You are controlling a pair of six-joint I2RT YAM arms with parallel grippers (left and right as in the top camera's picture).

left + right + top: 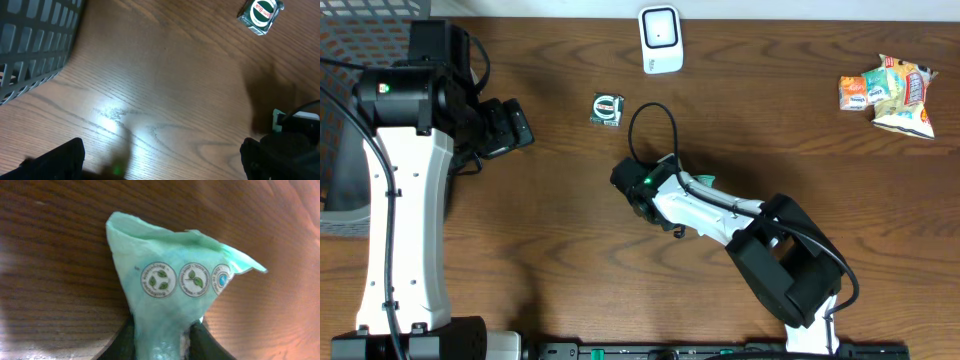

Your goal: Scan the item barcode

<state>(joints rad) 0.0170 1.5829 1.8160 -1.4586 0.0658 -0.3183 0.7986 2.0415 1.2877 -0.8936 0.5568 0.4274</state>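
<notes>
The basket (338, 120) fills the desk's (550, 250) far left edge, and the left arm stands close beside it. Your left gripper (161, 147) hangs over bare wood with its jaws wide apart. Open wood lies between it and the packet (607, 109), which lies flat and apart from the back edge. The scanner (661, 40) stands at the back edge, just right of the packet. Near the desk's centre, your right gripper (162, 337) is clamped on the narrow end of the green pouch (170, 280), which fans out over the wood. Whether the pouch touches the wood cannot be told. To its right you have a broad stretch of open wood, up to the snacks (890, 92) piled near the right edge.
</notes>
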